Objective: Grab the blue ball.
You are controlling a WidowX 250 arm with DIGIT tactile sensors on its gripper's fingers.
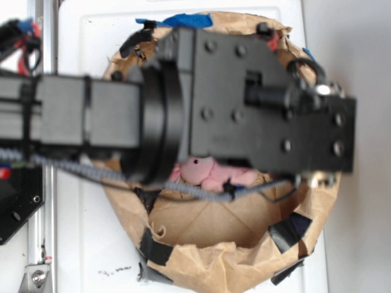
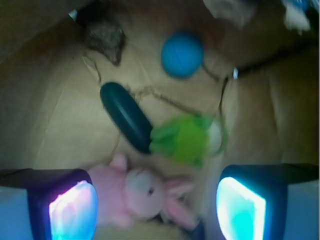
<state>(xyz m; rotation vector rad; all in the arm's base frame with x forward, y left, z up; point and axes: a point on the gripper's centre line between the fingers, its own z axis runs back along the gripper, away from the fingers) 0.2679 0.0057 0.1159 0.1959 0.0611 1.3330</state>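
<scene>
Pink plush of a bunny [image 2: 137, 195] fills the near edge of the wrist view, lying between the two glowing fingertips [image 2: 75, 210] of the end effector [image 2: 157, 207], whose jaws stand spread wide with nothing clamped. Beyond it, toward 12 o'clock, a green frog toy [image 2: 185, 139] touches the lower end of a dark green cucumber toy [image 2: 125, 116] that slants up toward 10 o'clock. Farthest out, at about 12 o'clock from the end effector and well apart from it, the blue ball [image 2: 182, 55] rests alone on the brown paper floor of the bag [image 2: 55, 120].

Only the wrist view shows the ball, frog and cucumber. From the exterior view the black arm [image 1: 244, 97] covers most of the bag's opening; just the bunny [image 1: 211, 173] peeks out below it. That view alone shows the crumpled paper rim [image 1: 208, 265] patched with black tape [image 1: 156, 249], blue tape [image 1: 183, 21] at 12 o'clock, and the white tabletop [image 1: 91, 244] around it.
</scene>
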